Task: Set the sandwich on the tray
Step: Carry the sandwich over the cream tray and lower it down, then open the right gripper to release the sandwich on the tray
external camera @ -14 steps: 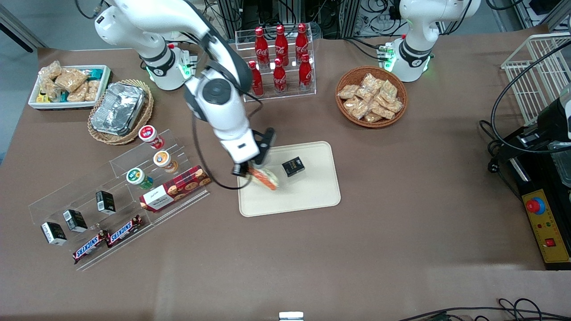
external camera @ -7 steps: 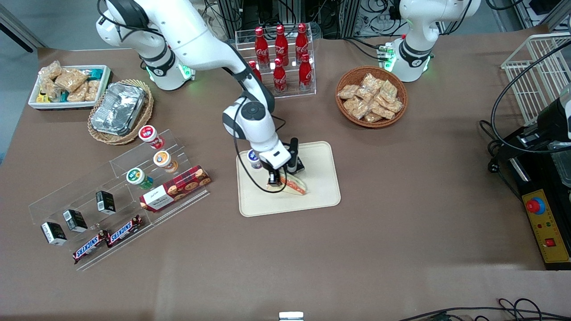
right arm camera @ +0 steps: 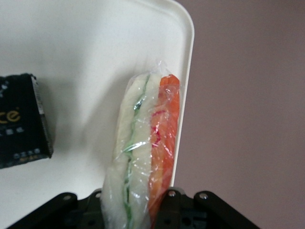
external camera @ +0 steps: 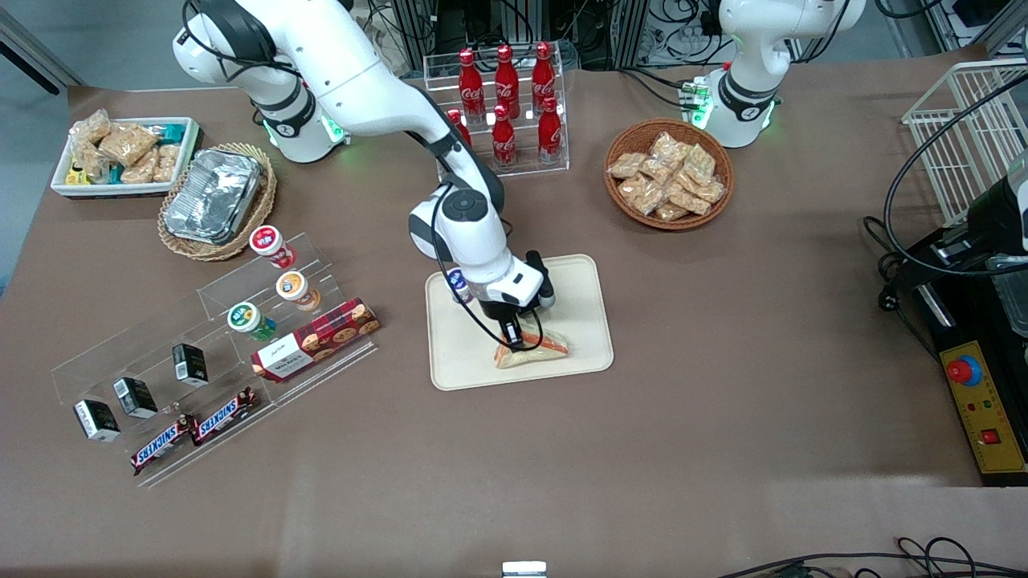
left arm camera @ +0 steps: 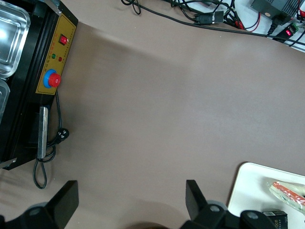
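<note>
The sandwich (external camera: 546,348), a clear-wrapped wedge with pale bread and orange and green filling, is held just above the cream tray (external camera: 578,321) by its rim nearest the front camera. My right gripper (external camera: 514,333) stands low over the tray, shut on the sandwich's end. In the right wrist view the sandwich (right arm camera: 143,143) runs out from between the gripper's (right arm camera: 133,202) fingers (right arm camera: 170,205), along the tray's rim (right arm camera: 188,71). The parked arm's wrist view also shows the sandwich (left arm camera: 288,191) over the tray (left arm camera: 252,191).
A black box (right arm camera: 21,121) and a small white-capped bottle (external camera: 458,282) sit on the tray. A cola bottle rack (external camera: 502,104) and a wicker basket of snack packets (external camera: 668,172) stand farther back. An acrylic shelf (external camera: 217,345) with a cookie box (external camera: 315,339) lies toward the working arm's end.
My gripper has carried the sandwich across the tray toward the front camera and lowered it. The sandwich is now held just above the tray by the near rim.
</note>
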Tool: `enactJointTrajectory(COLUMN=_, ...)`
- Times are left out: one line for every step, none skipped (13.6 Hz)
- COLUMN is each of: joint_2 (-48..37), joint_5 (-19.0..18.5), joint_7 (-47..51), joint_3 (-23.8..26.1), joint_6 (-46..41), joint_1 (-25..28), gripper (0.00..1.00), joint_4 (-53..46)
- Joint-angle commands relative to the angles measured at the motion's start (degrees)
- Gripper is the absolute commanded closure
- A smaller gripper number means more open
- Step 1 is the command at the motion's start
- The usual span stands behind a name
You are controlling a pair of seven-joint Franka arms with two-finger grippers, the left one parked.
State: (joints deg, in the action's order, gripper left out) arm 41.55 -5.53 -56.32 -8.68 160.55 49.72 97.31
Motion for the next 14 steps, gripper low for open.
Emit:
enactJointTrajectory(joint_2=3.53, joint_5=-0.71, joint_7=-1.51, joint_3=0.06, joint_6=-0.42, joint_1=-1.82, gripper=1.00, joint_4=-4.15)
enactJointTrajectory(joint_2=3.36, joint_5=-0.28, joint_7=-1.07, joint_3=0.15, joint_6=-0.50, joint_1=-1.82, gripper=0.80, joint_4=-4.23)
enactJointTrajectory(joint_2=3.53, joint_5=0.42, joint_7=-1.24, joint_3=0.15, joint_6=-0.51, joint_1=-1.82, gripper=0.61, joint_4=-4.15)
enactJointTrajectory(joint_2=3.53, joint_5=0.52, joint_7=-1.16, joint_3=0.15, joint_6=-0.51, joint_1=-1.82, gripper=0.01, joint_4=-4.15)
enactJointTrajectory(joint_2=3.53, joint_5=1.39, joint_7=-0.98, joint_3=0.15, joint_6=-0.51, joint_1=-1.82, gripper=0.00, joint_4=-4.15)
enactJointTrajectory(joint_2=3.62, joint_5=3.05, joint_7=-0.98, joint_3=0.06, joint_6=-0.51, joint_1=-1.82, gripper=0.00, joint_4=-4.15)
enactJointTrajectory(joint_2=3.36, joint_5=4.20, joint_7=-0.98, joint_3=0.06, joint_6=-0.51, joint_1=-1.82, gripper=0.00, joint_4=-4.15)
enactJointTrajectory(joint_2=3.18, joint_5=4.38, joint_7=-0.98, joint_3=0.15, joint_6=-0.51, joint_1=-1.82, gripper=0.00, joint_4=-4.06)
enactJointTrajectory(joint_2=3.01, joint_5=4.47, joint_7=-0.98, joint_3=0.15, joint_6=-0.77, joint_1=-1.82, gripper=0.00, joint_4=-3.97)
enactJointTrajectory(joint_2=2.74, joint_5=4.47, joint_7=-0.98, joint_3=0.15, joint_6=-1.12, joint_1=-1.82, gripper=0.00, joint_4=-3.88)
enactJointTrajectory(joint_2=2.31, joint_5=4.47, joint_7=-0.98, joint_3=0.15, joint_6=-1.99, joint_1=-1.73, gripper=0.00, joint_4=-3.80)
enactJointTrajectory(joint_2=0.91, joint_5=4.56, joint_7=-0.98, joint_3=0.24, joint_6=-3.13, joint_1=-1.73, gripper=0.00, joint_4=-3.10)
enactJointTrajectory(joint_2=-1.45, joint_5=4.65, joint_7=-0.98, joint_3=0.24, joint_6=-5.84, joint_1=-1.73, gripper=0.00, joint_4=-2.66)
enactJointTrajectory(joint_2=-4.09, joint_5=4.65, joint_7=-0.98, joint_3=0.15, joint_6=-9.96, joint_1=-1.91, gripper=0.00, joint_4=-2.74)
